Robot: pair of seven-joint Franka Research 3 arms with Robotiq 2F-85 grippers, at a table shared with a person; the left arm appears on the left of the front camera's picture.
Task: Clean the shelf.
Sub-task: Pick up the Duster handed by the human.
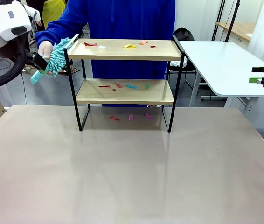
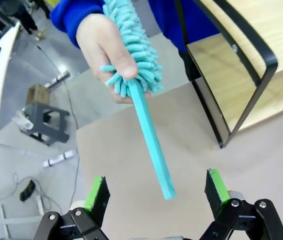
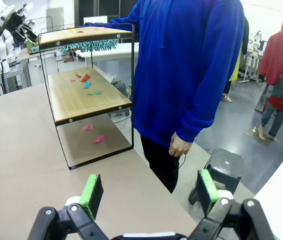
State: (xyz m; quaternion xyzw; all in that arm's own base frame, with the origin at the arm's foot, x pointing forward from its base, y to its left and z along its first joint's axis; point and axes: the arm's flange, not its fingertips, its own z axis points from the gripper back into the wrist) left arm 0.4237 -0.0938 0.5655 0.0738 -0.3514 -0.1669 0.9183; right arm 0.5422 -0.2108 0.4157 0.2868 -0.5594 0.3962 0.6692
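While agape — left gripper near duster

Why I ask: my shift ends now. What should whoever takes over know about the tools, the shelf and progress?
Left tool: open; the duster handle's end points in between its fingers, not gripped. The person's hand holds the fluffy head.
Right tool: open, empty, off to the shelf's side.
Shelf: stands on the table, with coloured scraps on both boards and on the table beneath.
Done: nothing swept.
Left: grip the duster, sweep off the scraps.
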